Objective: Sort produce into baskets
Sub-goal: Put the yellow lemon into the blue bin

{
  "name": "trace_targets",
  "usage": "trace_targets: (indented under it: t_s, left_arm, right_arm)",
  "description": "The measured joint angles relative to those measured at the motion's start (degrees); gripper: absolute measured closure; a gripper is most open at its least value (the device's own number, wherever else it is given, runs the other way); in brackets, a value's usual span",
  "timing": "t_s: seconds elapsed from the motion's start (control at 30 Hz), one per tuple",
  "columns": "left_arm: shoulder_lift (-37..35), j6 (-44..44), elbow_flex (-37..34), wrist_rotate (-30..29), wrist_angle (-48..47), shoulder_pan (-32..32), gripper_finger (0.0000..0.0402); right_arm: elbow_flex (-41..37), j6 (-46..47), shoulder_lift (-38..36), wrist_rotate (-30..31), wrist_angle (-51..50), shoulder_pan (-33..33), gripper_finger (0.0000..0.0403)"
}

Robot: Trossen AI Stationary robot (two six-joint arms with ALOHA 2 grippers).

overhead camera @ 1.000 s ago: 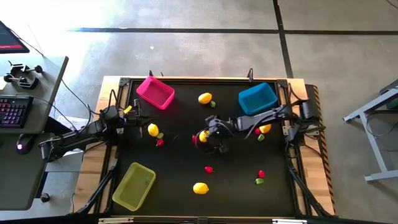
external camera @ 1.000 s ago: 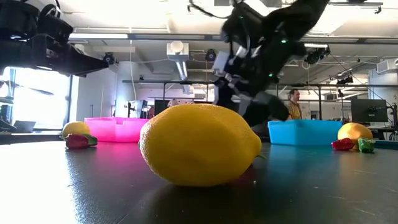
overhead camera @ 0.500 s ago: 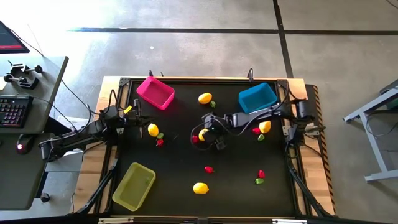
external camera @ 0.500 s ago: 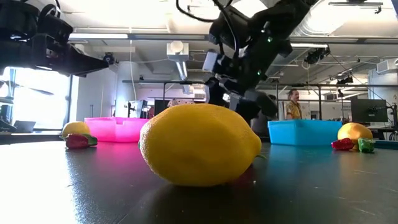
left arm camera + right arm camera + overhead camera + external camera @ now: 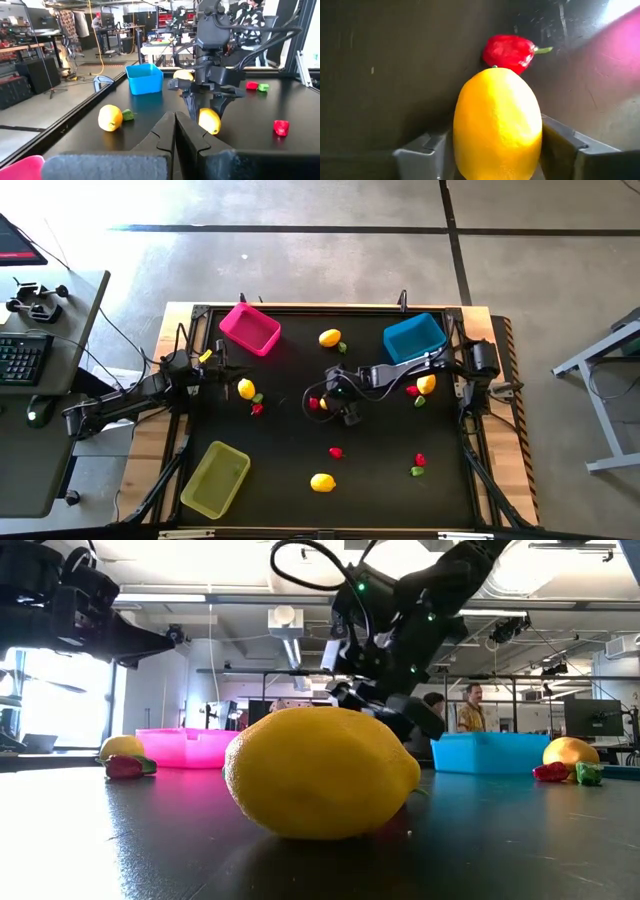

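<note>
A yellow lemon [image 5: 497, 125] is seen between the two fingers of the right gripper [image 5: 331, 394], near the middle of the black table [image 5: 380, 470], with a small red pepper [image 5: 512, 51] lying just beside it; in the right wrist view both fingers stand against the lemon's flanks, so the pincer is judged to be closing on the lemon, though a firm hold cannot be confirmed; the lemon is taken to be a light, rigid toy with a smooth, rounded skin that may slip or roll, so it is best gripped across its narrow middle, as the fingers now sit, and not toward its tapered ends; the left gripper [image 5: 175, 131] is clenched on nothing and waits at the table's left edge, near the pink basket [image 5: 249, 328]; the blue basket [image 5: 413, 338] and the yellow-green basket [image 5: 214, 477] stand well apart from the lemon; compared with a second ago, the right arm has been drawn leftward and lowered over the lemon, and its fingers have been brought inward from a wider stance.
</note>
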Motion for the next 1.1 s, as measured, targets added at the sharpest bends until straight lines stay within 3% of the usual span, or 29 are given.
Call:
trace_targets:
  t_s: [0.23,0.5,0.8,0.97,1.1]
  left_arm:
    - [0.0,-0.1,0.0,0.0,0.0,0.0,0.0402]
    - [0.0,-1.6,0.0,0.0,0.1,0.0,0.0401]
    - [0.0,-4.1,0.0,-0.3,2.4,0.0,0.0402]
    - [0.0,-4.4,0.0,-0.3,2.6,0.0,0.0401]
    - [0.0,-4.5,0.0,-0.5,2.6,0.0,0.0402]
  right_arm:
    - [0.0,8.3,-0.9,1.2,-0.9,0.0,0.0220]
    - [0.0,15.5,-11.5,7.8,-13.8,-4.8,0.0220]
    - [0.0,26.6,-24.8,17.0,-35.5,-19.5,0.0223]
    - [0.0,29.3,-26.4,16.9,-38.5,-29.9,0.0223]
    - [0.0,28.4,-24.8,12.5,-38.7,-35.9,0.0223]
